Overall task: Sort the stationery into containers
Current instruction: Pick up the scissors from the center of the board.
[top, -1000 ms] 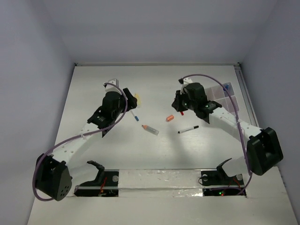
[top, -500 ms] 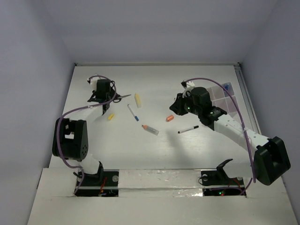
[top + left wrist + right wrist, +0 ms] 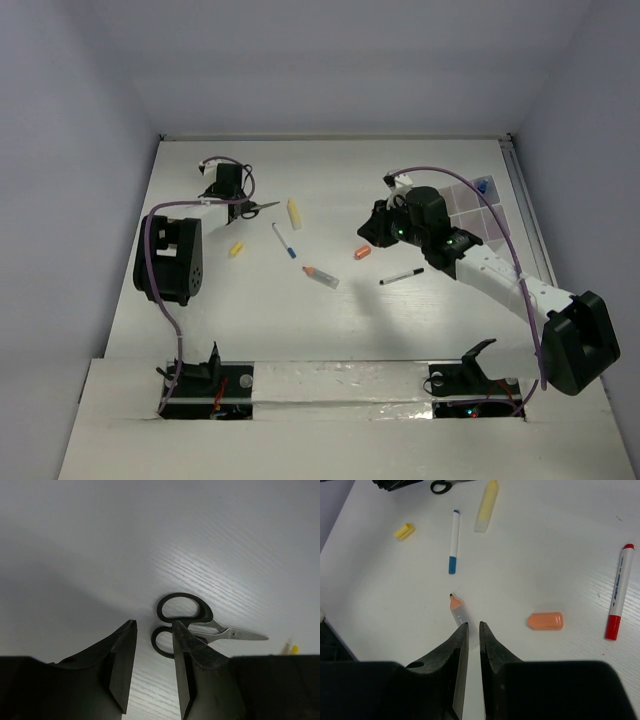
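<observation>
Since half a second ago, little has been shifted: the left end effector (image 3: 152,672), slightly parted, is hung by the scissors (image 3: 192,624) at far left. Only the right wrist view shows the right end effector (image 3: 471,645) almost pressed together over the orange-tipped crayon (image 3: 458,611). The organizer box (image 3: 470,205) is seen far right, something blue (image 3: 484,186) inside

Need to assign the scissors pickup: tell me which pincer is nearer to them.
Left. The left pincer hovers right at the scissors handles; the right pincer is far across the table by the orange cap.
</observation>
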`<state>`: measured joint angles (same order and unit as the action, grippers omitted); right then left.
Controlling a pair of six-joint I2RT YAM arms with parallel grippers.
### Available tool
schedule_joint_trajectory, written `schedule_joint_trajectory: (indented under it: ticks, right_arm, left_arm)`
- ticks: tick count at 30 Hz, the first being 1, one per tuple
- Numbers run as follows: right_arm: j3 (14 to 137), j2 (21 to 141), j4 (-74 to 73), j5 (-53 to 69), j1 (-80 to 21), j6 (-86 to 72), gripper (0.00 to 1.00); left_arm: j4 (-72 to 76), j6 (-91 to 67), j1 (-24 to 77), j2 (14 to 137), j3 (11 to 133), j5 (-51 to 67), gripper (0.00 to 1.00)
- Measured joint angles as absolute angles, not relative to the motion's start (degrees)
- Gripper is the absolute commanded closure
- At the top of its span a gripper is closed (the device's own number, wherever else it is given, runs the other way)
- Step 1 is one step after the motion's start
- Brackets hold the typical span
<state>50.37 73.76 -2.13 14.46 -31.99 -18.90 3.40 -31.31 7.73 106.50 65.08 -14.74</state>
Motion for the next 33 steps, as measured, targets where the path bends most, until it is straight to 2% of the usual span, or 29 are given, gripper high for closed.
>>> schedule_joint_trajectory:
  ticks: [13, 16, 20, 26, 33]
  right_arm:
    - [50.4, 73.8, -2.1, 14.4, -32.0, -18.9, 0.79]
    - [50.4, 73.8, -2.1, 14.4, -32.0, -18.9, 0.79]
    - [50.4, 73.8, -2.1, 14.1, -32.0, -18.9, 0.78]
    - [49.8, 73.6, -2.1, 12.8, -32.0, -18.9, 0.77]
    - [49.3, 73.3, -1.3, 11.8, -32.0, -18.9, 0.66]
  left_arm:
    - [1.1, -28.9, 7.4, 112.6, 70.5, -15.0, 0.72]
    - [1.0, -28.5, 7.3, 113.7, 72.0, -14.9, 0.81]
    - [1.1, -28.1, 7.0, 114.5, 72.6, -15.0, 1.00]
    - [1.0, -27.9, 6.6, 114.7, 73.1, -14.8, 1.00]
    - [0.4, -27.5, 6.6, 110.2, 71.9, -14.6, 1.00]
